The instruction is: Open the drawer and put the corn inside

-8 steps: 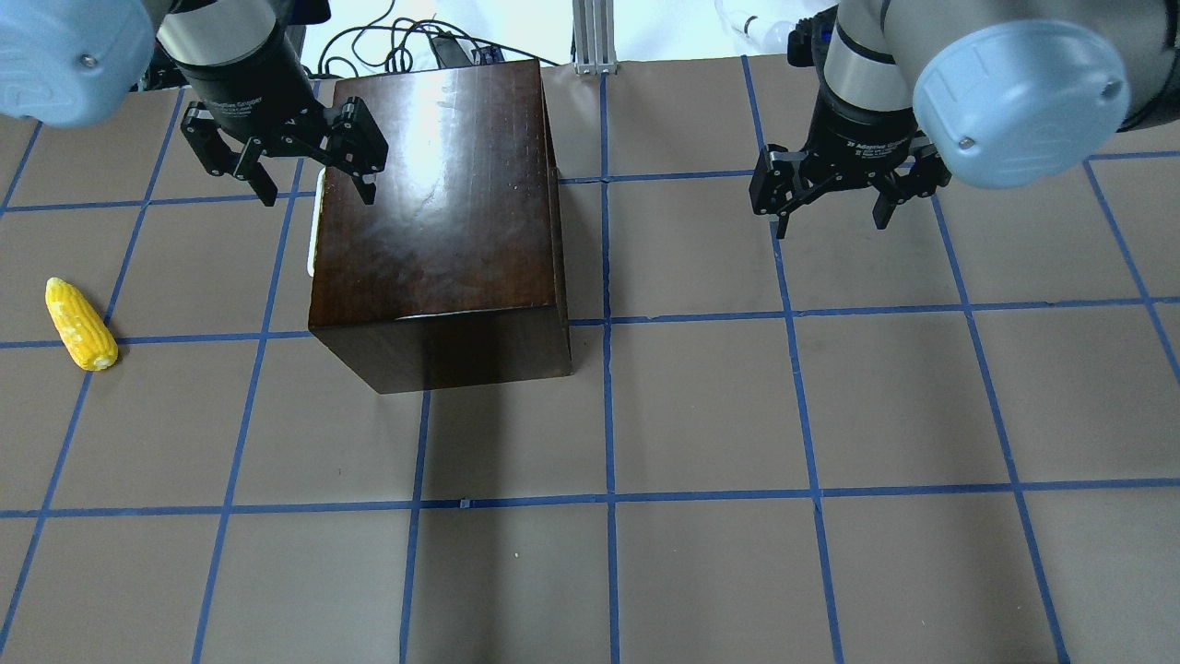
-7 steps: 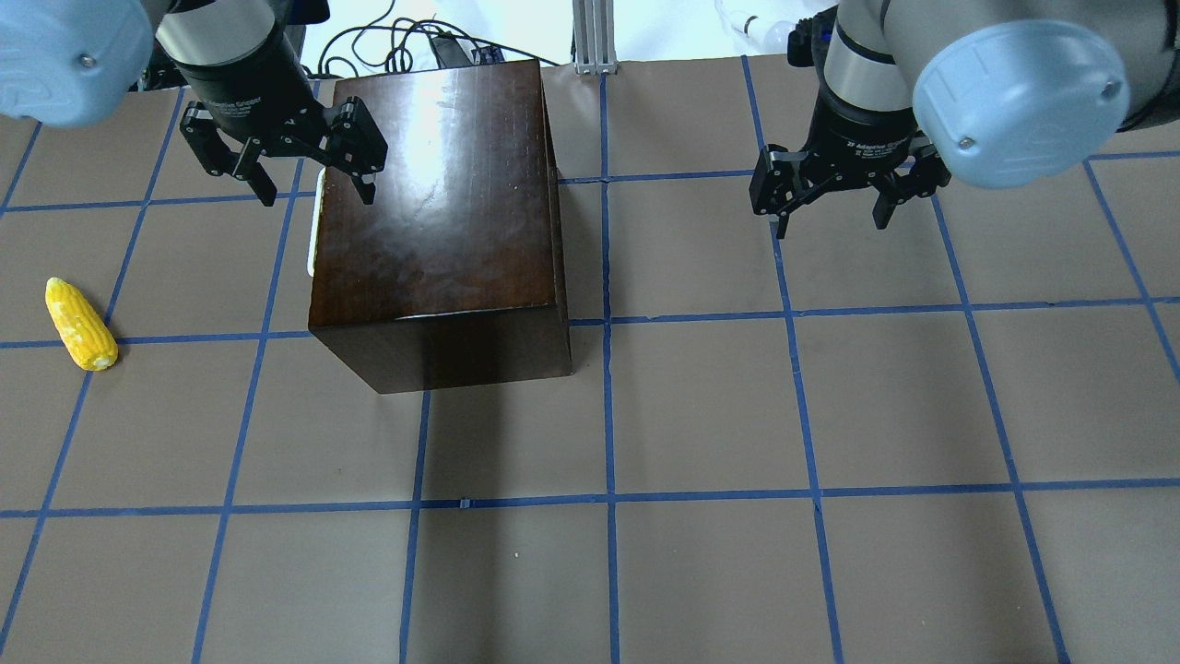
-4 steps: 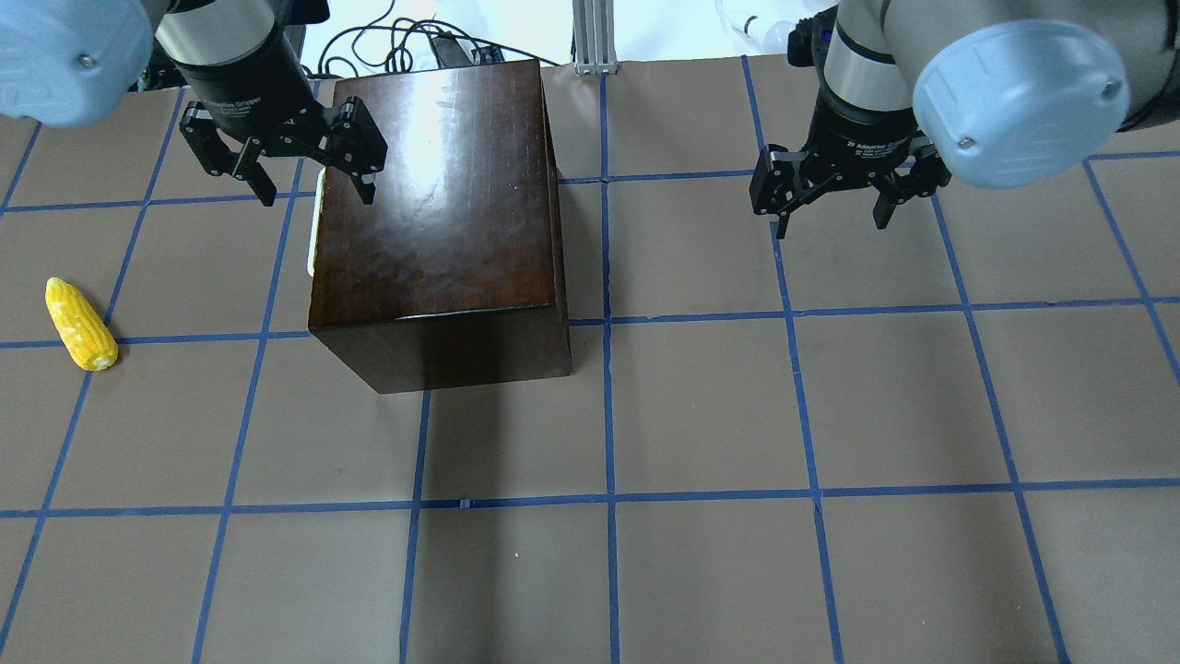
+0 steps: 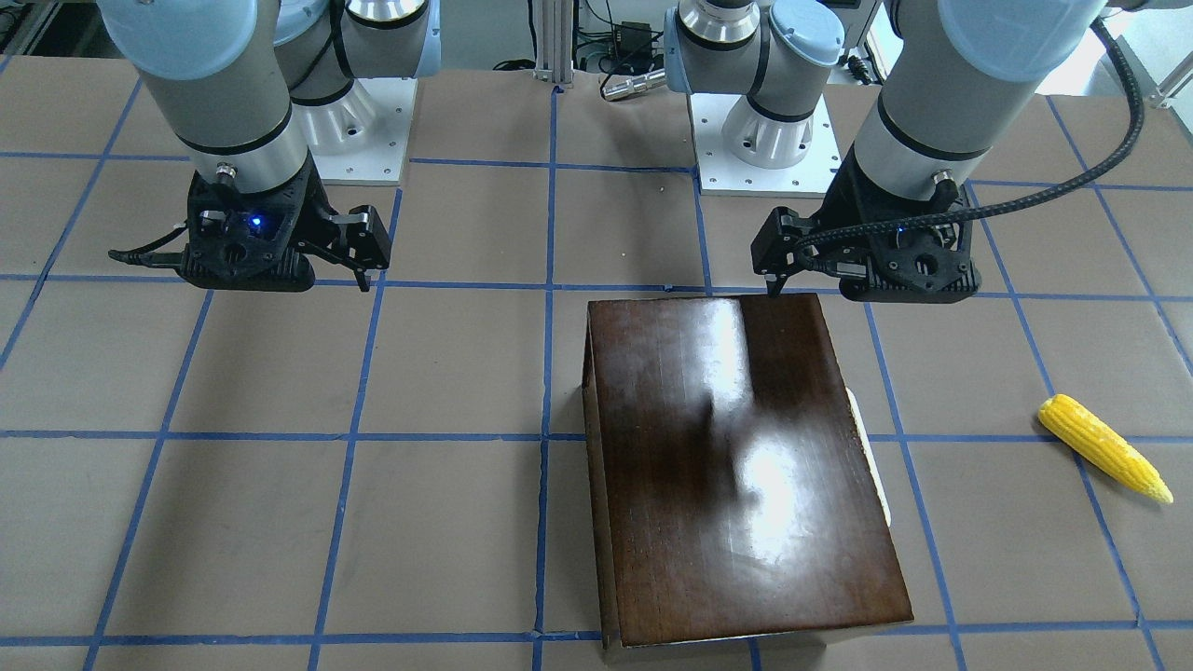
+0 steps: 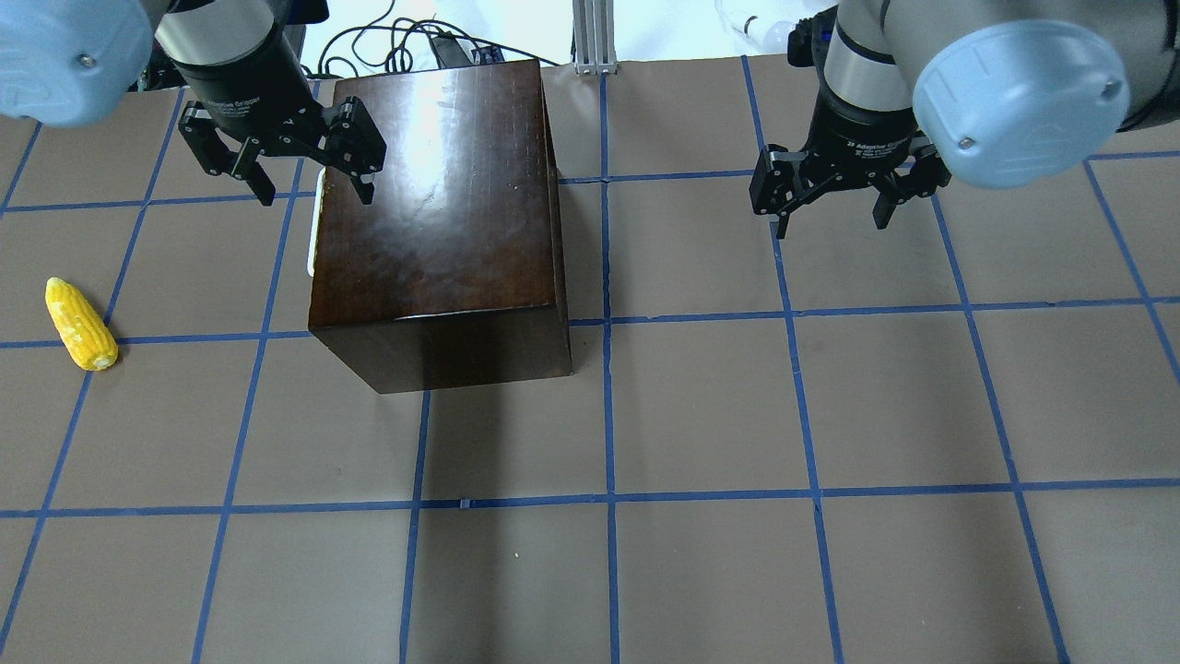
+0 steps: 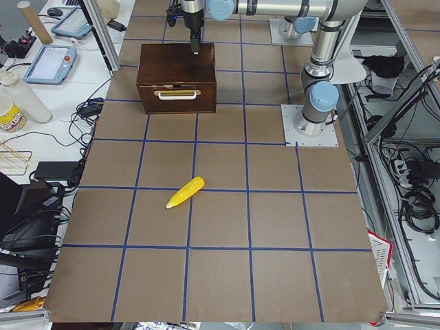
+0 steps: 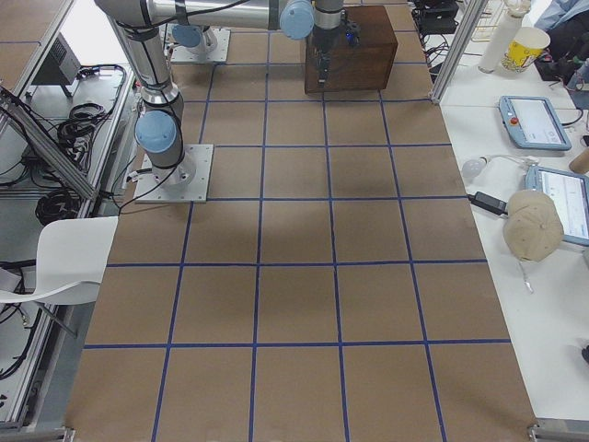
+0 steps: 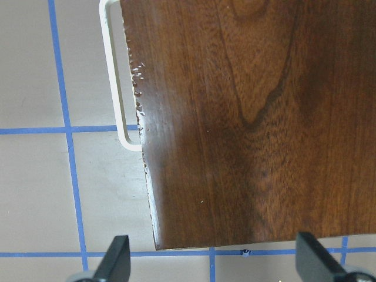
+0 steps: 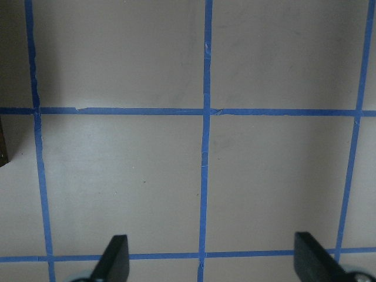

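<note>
My left gripper [image 5: 317, 195] hangs wide open, empty, above the glossy dark-brown wooden box's [image 5: 442, 203] left edge; my right gripper [image 5: 831, 224] gapes empty too.

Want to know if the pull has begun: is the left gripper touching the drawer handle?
Apart. The left wrist view shows the handle well clear of the open left gripper, which hangs over the box corner.

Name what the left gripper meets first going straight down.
Likely a corner of the glossy dark-brown wooden box, under one finger of the left gripper; the other hangs over brown table.
</note>
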{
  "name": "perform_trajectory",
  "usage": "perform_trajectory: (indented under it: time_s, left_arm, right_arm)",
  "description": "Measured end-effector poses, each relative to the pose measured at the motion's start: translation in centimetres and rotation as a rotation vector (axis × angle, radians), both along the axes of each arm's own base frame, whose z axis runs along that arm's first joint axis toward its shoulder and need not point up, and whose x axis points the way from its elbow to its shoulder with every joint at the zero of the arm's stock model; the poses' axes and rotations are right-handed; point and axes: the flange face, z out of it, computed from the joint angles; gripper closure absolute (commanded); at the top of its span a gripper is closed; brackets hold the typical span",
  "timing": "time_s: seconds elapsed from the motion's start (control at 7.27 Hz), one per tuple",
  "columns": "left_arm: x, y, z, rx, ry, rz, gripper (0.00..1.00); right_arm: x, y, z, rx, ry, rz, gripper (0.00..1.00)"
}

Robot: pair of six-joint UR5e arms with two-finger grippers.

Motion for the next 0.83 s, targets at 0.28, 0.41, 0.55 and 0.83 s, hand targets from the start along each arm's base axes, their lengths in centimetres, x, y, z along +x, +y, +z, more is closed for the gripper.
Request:
perform_trajectory:
  time_s: [0.28, 0.41, 0.55, 0.83]
  left_arm:
    - [0.02, 0.12, 0.2, -0.004, 0.0, 0.0, 0.0]
    - [0.02, 0.14, 0.24, -0.004, 0.001, 0.001, 0.0]
    - [0.03, 0.08, 0.21, -0.005, 0.002, 0.001, 0.0]
    - [0.22, -0.22, 0.26, -0.014, 0.004, 0.005, 0.0]
  right_arm:
    - [0.0, 0.0, 0.02, -0.001, 0.0, 0.0, 0.0]
    - [0.0, 0.01, 0.02, -0.001, 0.0, 0.0, 0.0]
    - [0.0, 0.01, 0.02, 0.0, 0.0, 0.0, 0.0]
    - [0.0, 0.02, 0.06, -0.002, 0.0, 0.0, 0.0]
